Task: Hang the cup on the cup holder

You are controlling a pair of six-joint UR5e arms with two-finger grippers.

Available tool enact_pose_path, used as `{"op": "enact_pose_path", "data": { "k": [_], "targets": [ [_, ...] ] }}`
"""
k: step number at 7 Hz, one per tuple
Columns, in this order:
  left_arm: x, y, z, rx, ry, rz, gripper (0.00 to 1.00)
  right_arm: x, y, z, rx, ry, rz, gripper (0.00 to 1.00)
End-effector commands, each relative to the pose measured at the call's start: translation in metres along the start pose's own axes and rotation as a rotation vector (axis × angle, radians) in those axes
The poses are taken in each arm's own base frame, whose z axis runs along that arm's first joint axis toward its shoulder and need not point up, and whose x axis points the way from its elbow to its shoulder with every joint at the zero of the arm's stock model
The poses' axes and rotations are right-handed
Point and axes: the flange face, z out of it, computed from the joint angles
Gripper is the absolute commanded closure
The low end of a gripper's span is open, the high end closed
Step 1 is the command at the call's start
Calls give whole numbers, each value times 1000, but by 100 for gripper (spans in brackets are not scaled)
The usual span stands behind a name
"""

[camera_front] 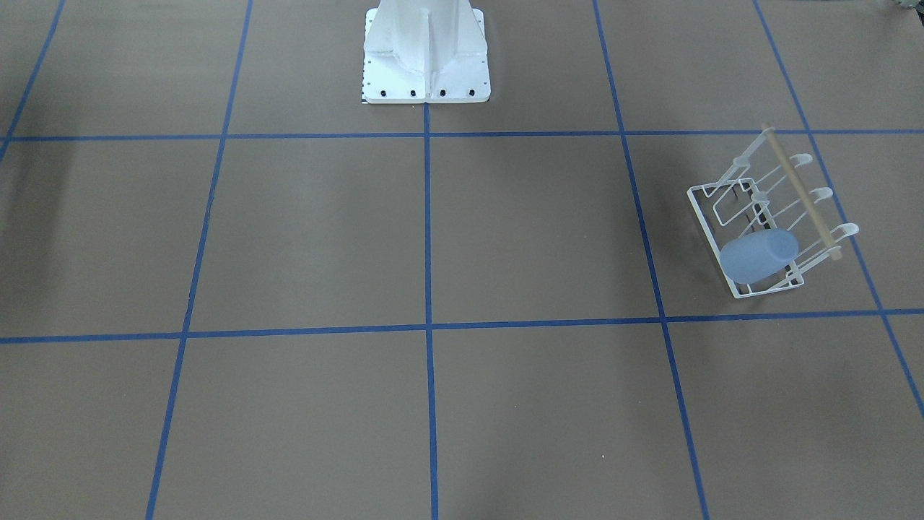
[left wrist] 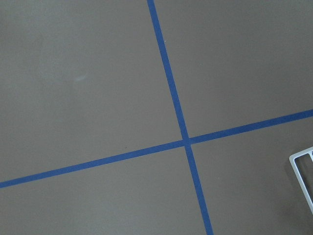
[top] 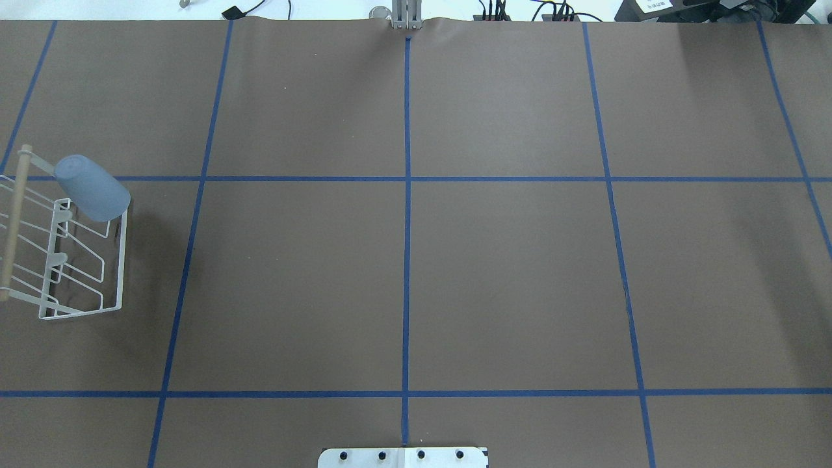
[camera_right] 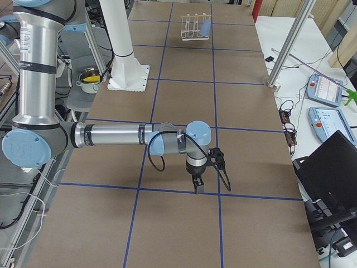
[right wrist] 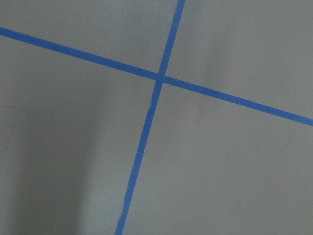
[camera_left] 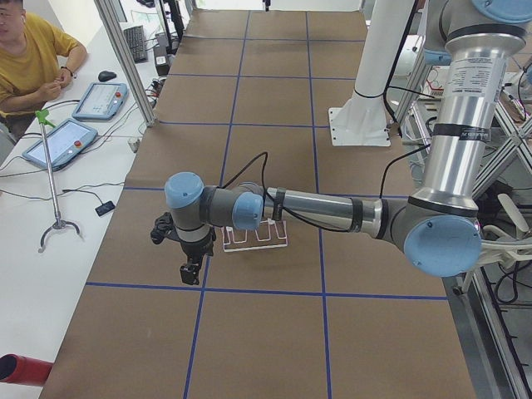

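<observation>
bright, even overhead light; soft, faint shadows; sharp focus across the views

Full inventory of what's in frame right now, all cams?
cup: 1, pale blue, tilted on the rack's end away from the robot
rack: 1, white wire with a wooden bar, table's robot-left side
table: 1, brown cover
tape lines: several, blue, grid on the table
pendants: 2, grey-blue, operators' bench
laptop: 1, black, same bench
person: 1, yellow shirt, at the bench
pedestal: 1, white, robot's edge of the table, centre
left arm: 1, silver and blue, low over the table by the rack
right arm: 1, silver and blue, low over the opposite end
left gripper: 1, black, pointing down; open or shut unclear
right gripper: 1, black, pointing down; open or shut unclear
</observation>
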Motion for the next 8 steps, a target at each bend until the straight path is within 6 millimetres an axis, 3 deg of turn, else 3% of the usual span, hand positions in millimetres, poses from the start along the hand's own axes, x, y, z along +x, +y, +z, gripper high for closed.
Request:
{"op": "enact_pose_path", "data": {
  "k": [1, 3, 8],
  "targets": [
    [-3, 13, 9, -6, 29, -4, 1, 5, 4, -1, 1, 4, 14, 0],
    [2, 54, 29, 59, 199, 31, 1, 5, 7, 3, -6, -14, 20, 0],
    [3, 60, 28, 72, 198, 43, 1, 9, 12, 15, -25, -64, 40, 0]
  ]
}}
